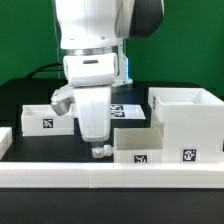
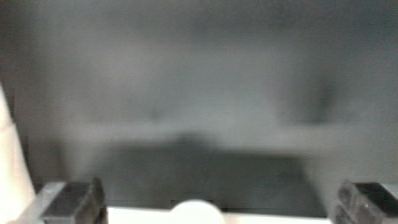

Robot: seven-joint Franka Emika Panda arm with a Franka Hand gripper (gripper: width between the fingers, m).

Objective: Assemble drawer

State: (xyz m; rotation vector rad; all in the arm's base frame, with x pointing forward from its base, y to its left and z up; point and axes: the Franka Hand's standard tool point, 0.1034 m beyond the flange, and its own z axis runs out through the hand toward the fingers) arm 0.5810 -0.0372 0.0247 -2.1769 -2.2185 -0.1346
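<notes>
Right now the white two-finger gripper (image 1: 98, 150) hangs low over the black table (image 1: 40, 148), its tips just beside the near small shallow white plastic tray (image 1: 137, 146), at that tray's 9 o'clock in the exterior view. In the blurred wrist view the dark fingers (image 2: 71, 200) stand wide apart with nothing clamped between them, so the tool is released; a pale rounded blob (image 2: 196, 208) shows between them, too blurred to name. The tall white plastic box casing (image 1: 186, 122) stands at the gripper's 3 o'clock, with the near tray right up at it, though I cannot tell whether that tray is partly slid into it. The second shallow white tray (image 1: 45, 118) sits at the gripper's 10 o'clock, apart from the others. Neither tray is fully in the casing, and all lie behind the long low white border rail (image 1: 110, 181). I judge the step in hand to be reaching for the near tray; the next move calls for settling the jaws over a tray wall or knob, closing firmly, then sliding it level into the casing
</notes>
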